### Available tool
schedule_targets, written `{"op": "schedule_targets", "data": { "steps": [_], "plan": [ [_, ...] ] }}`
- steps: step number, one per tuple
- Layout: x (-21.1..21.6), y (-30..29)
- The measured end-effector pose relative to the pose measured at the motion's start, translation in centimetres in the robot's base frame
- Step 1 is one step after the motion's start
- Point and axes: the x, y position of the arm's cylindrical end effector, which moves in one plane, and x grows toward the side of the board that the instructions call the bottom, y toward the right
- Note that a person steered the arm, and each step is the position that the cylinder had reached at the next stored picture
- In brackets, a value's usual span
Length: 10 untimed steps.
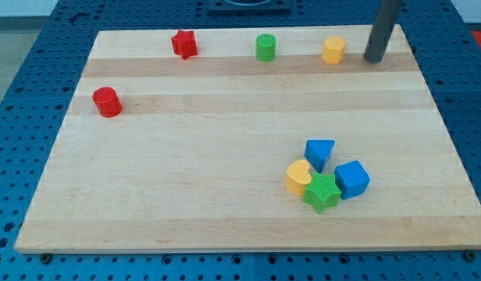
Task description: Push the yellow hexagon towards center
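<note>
Green star (322,193) sits closest to the view's bottom, low on the wooden worktop (186,195). It is in a little bunch of four blocks at the view's lower right. A yellow block with a round, heart-like shape (299,176) touches its upper left side. A blue cube (352,179) touches its right side. A blue triangle (319,153) stands just above them, close to the yellow one and the cube.

Up along the view's top edge there is a row of blocks, well apart from each other. A red star (183,44) is on the left. A green cylinder (265,48) is in the middle. The yellow hexagon (333,50) is to the right of it, near the worktop's top right corner and far from the middle of the worktop.

A red cylinder (107,102) sits alone near the view's left edge, a bit lower than the row.

I have no claw to spread or press together, only a straight dark rod. My tip (374,59) rests on the worktop just to the right of the yellow hexagon, near it but not touching it. A small strip of bare wood shows between us. All around the worktop lies a blue board full of little holes (37,47).
</note>
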Motion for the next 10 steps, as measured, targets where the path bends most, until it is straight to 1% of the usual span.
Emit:
{"op": "schedule_targets", "data": {
  "steps": [1,2,3,4,5,6,7,9,10],
  "plan": [
    [-4.3,-7.6],
    [-1.6,-11.6],
    [2.7,-11.7],
    [1.0,-11.7],
    [-2.5,-10.0],
    [-0.2,-5.4],
    [2.7,-5.4],
    [4.8,-8.7],
    [4.8,-12.5]
  ]
}}
